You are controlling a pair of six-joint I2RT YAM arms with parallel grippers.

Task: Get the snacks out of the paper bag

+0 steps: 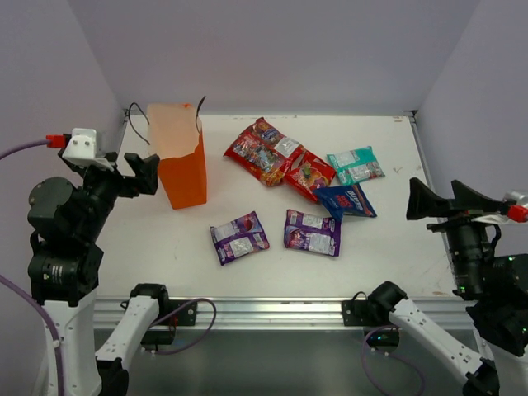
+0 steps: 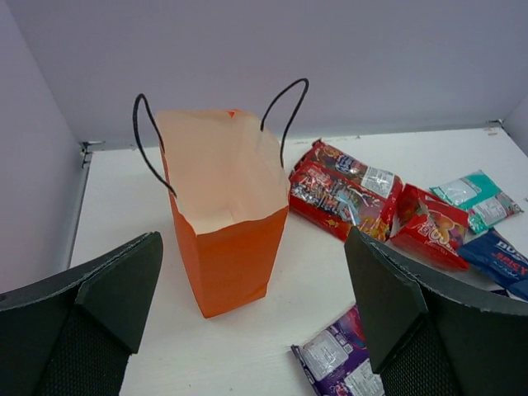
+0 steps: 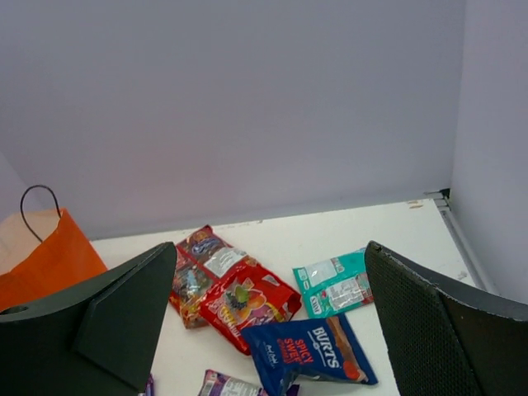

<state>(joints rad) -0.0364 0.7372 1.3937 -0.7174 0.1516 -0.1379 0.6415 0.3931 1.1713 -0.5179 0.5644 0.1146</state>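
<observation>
The orange paper bag (image 1: 183,161) (image 2: 231,247) stands upright at the table's back left, mouth open, and its pale inside shows no packet. The snacks lie flat on the table to its right: overlapping red packets (image 1: 266,153) (image 2: 342,194) (image 3: 243,301), a teal one (image 1: 355,165) (image 3: 338,285), a dark blue one (image 1: 345,200) (image 3: 313,351) and two purple ones (image 1: 239,237) (image 1: 313,232). My left gripper (image 1: 142,173) (image 2: 252,272) hangs open just left of the bag, holding nothing. My right gripper (image 1: 437,202) (image 3: 271,264) is open and empty at the right edge, apart from the packets.
Pale purple walls (image 1: 272,49) close the table at the back and on both sides. A metal rail (image 1: 264,309) runs along the near edge between the arm bases. Bare white tabletop (image 1: 396,247) lies in front of the packets.
</observation>
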